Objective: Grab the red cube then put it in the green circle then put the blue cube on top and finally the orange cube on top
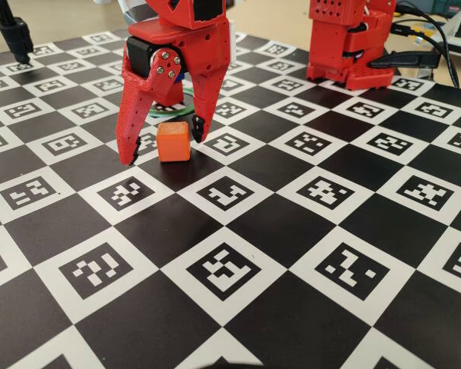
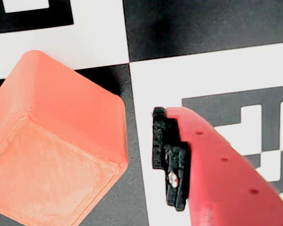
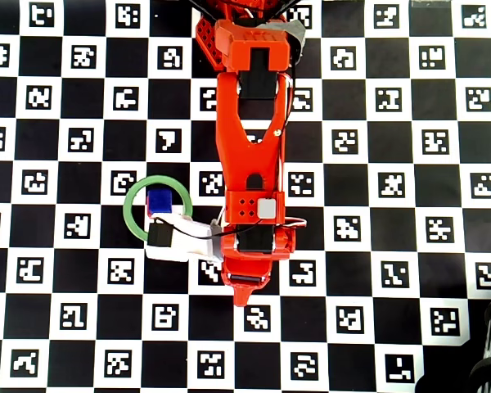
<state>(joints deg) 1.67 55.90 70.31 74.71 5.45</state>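
The checkered board [image 1: 307, 254] of black squares and white marker squares covered most of the table in the fixed view. The red arm [image 3: 252, 139] reached down the board from the top edge in the overhead view, its base [image 1: 346, 42] standing at the far side in the fixed view.

The gripper [image 1: 164, 144] pointed down at the board with its jaws spread apart, one finger on each side of the orange cube [image 1: 173, 142]. The cube sat flat on the board between them; the right finger looked close to its top corner, though contact could not be judged. In the wrist view a gap of board showed between the cube [image 2: 56, 141] and the black-padded fingertip [image 2: 170, 165], so nothing was clamped.

The green ring [image 3: 157, 208] lay left of the arm in the overhead view, partly covered by the white wrist module [image 3: 176, 241]. The blue cube [image 3: 158, 201] sat inside the ring. The red cube could be made out under the blue cube.
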